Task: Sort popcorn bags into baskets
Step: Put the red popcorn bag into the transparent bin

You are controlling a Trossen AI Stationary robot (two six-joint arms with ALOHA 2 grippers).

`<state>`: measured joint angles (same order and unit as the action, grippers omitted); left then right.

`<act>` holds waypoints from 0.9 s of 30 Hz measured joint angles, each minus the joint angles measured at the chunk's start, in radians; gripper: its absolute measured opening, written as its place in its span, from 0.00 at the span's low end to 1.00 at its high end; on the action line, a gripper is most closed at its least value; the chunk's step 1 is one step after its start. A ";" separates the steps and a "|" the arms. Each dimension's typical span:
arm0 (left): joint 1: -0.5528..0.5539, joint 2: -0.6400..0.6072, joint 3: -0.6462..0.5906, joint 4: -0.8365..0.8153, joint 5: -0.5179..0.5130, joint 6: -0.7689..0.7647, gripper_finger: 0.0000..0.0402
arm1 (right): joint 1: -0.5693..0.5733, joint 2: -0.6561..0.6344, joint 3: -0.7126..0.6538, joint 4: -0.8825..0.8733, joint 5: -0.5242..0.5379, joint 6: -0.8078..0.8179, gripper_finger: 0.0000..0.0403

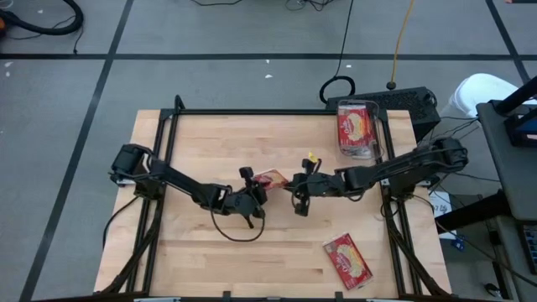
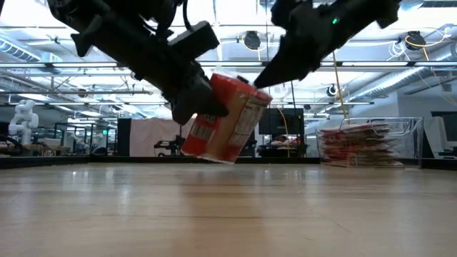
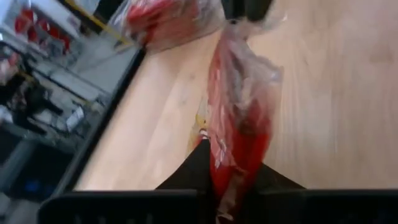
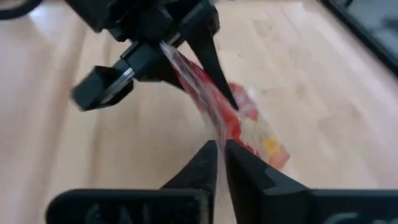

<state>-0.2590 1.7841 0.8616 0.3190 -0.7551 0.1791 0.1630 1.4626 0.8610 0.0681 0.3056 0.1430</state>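
Popcorn bag (image 1: 270, 179) hangs above mid-table, well away from the basket (image 1: 358, 128) — pinched at opposite ends by the left gripper (image 1: 256, 190) and right gripper (image 1: 297, 186); another bag (image 1: 347, 260) lies nearer the front edge.

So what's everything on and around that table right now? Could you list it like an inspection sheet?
Surface: wooden table, black frame.
Job's things: one popcorn bag held in the air between both grippers; another bag flat near the front edge; clear basket stacked with bags.
Clutter: nothing seen.
Grippers: left gripper and right gripper both clamp the lifted bag.
Cables: loop under left arm.
Surroundings: grey floor, lab room behind.
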 joint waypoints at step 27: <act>-0.386 -0.073 0.001 0.394 -0.207 1.388 0.05 | 0.252 -0.180 -0.015 0.078 -0.056 0.808 0.51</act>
<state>-0.6447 1.7111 0.8623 0.7128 -0.9625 1.5673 0.4153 1.2825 0.8457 0.1463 0.2500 0.9507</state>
